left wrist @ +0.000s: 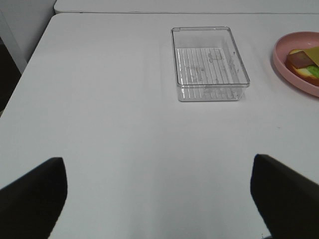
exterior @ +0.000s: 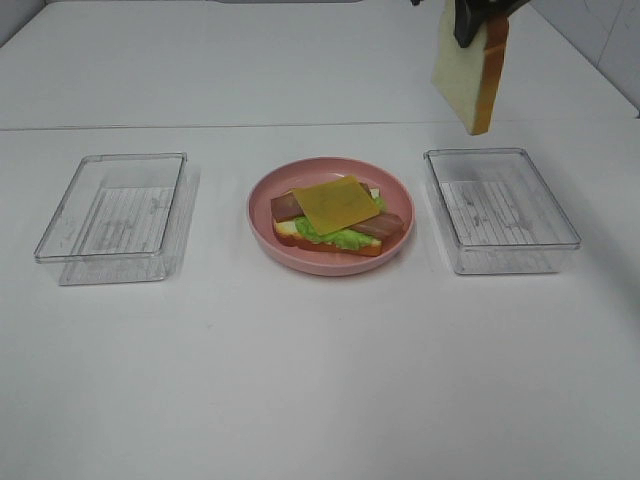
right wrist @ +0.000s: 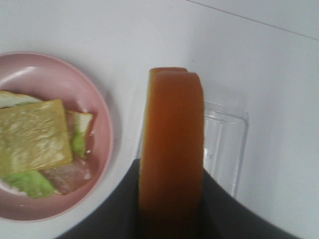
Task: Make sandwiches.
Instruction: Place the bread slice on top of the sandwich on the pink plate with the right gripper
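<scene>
I see a round pink plate [exterior: 262, 215] at the centre of my white table [exterior: 320, 380], with one clear plastic tray [exterior: 112, 217] at nine o'clock and another [exterior: 500, 210] at three.

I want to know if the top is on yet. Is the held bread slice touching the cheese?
Apart. The exterior high view shows the bread slice hanging from the right gripper high above the table, well clear of the cheese.

Clear ribbed plastic trays [exterior: 115, 215], a glossy pink plate [exterior: 262, 215], matt white table [exterior: 320, 380].
</scene>
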`<state>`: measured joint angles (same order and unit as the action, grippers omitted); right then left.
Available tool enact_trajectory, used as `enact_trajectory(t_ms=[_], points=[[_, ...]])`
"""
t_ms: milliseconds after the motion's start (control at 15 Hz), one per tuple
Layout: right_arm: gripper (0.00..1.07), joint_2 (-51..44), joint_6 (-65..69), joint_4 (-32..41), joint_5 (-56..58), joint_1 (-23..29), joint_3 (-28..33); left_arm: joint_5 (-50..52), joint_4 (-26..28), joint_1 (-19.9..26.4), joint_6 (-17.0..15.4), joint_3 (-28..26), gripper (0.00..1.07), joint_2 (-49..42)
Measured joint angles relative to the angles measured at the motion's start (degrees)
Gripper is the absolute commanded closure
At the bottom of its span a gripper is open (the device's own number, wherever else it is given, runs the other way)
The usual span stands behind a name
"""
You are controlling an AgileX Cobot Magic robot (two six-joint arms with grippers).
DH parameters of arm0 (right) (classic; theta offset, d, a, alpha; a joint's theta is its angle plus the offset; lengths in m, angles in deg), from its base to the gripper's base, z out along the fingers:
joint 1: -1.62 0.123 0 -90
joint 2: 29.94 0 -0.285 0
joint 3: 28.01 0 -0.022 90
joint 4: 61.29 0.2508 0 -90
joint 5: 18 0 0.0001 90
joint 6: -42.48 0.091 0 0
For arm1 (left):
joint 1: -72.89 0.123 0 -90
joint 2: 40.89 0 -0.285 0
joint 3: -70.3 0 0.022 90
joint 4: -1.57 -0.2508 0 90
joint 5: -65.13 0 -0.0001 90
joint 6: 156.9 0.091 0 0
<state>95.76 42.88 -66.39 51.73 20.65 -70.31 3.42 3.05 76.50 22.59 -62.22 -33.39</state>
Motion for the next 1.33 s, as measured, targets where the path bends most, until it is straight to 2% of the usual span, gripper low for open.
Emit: enact_trajectory(t_ms=[67, 267, 467, 933, 1133, 1333], points=[[1.07, -0.63, -1.49, 5.5, 0.23, 0.0, -0.06, 0.0, 0.0, 0.0, 0.0, 0.0, 0.15, 0.0], [1.07, -0.34, -3.09, 12.83, 0.29, 0.06, -0.06, 0.0, 0.0, 0.0, 0.06, 0.0, 0.15, 0.0], [1.07, 0.11, -4.13, 17.07, 0.29, 0.17, -0.06, 0.0, 0.0, 0.0, 0.06, 0.0, 0.15, 0.0], [1.07, 6.82, -9.0, 37.18, 0.17, 0.17, -0.06, 0.0, 0.0, 0.0, 0.06, 0.0, 0.15, 0.0], [1.07, 10.26, -10.43, 41.42, 0.11, 0.17, -0.06, 0.0, 0.0, 0.0, 0.06, 0.0, 0.15, 0.0], [1.07, 13.01, -11.12, 41.71, 0.11, 0.17, -0.06, 0.0, 0.0, 0.0, 0.06, 0.0, 0.15, 0.0]])
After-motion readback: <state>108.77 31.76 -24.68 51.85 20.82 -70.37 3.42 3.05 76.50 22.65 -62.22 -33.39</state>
